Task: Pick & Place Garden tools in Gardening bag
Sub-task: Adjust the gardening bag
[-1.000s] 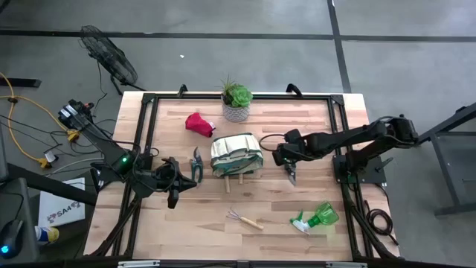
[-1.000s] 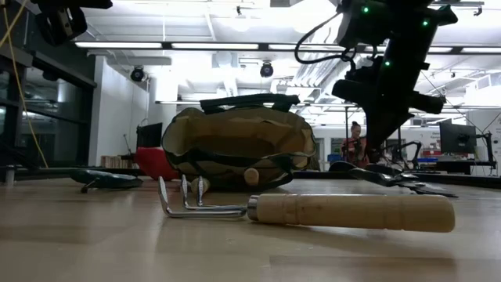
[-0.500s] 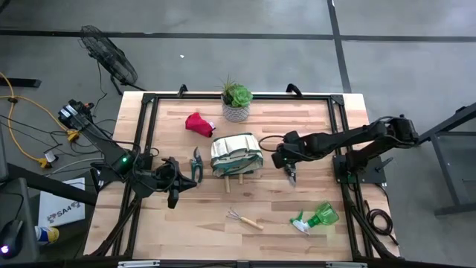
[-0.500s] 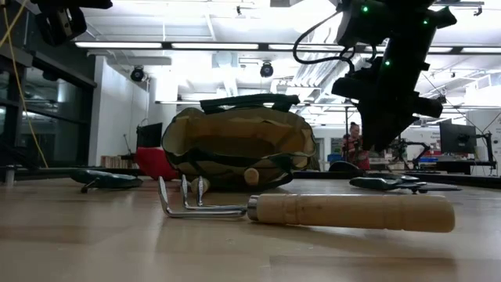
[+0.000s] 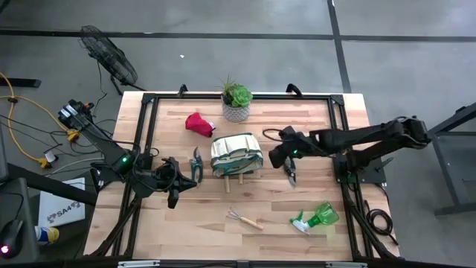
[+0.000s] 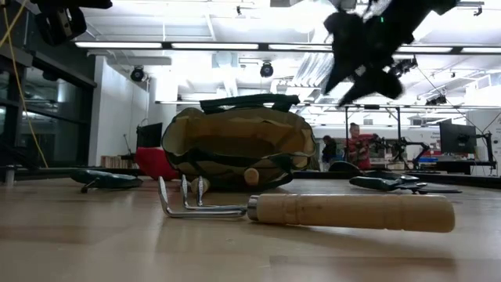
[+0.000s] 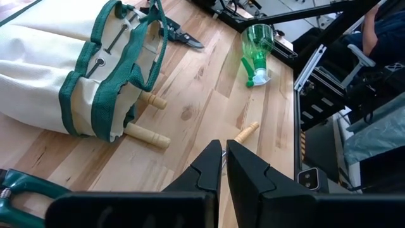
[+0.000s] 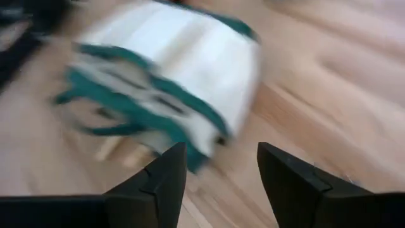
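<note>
Shears (image 5: 291, 175) are what I'm lined up on: the dark pruning pair lies flat on the table just below and beside my right gripper (image 5: 276, 157), on the side away from the gardening bag (image 5: 236, 154). Their long axis runs roughly toward and away from me across the boards, nearly square to the arm's reach. My right gripper has its fingers (image 8: 158, 180) spread apart with nothing between them, and hangs above the table between the bag and the shears; its own camera looks at the bag, not the tool. I judge the next move needs a short shift away from the bag and a drop over the handles.

The left gripper (image 5: 175, 184) waits on the far side of the bag, fingers (image 7: 209, 170) nearly together, empty, with the second shears (image 5: 195, 164) just beside it. Two wooden handles (image 5: 234, 180) stick out from under the bag. The hand rake (image 5: 245, 218) and green spray bottle (image 5: 315, 217) lie nearer the front edge, the red glove (image 5: 198, 123) beyond the bag
</note>
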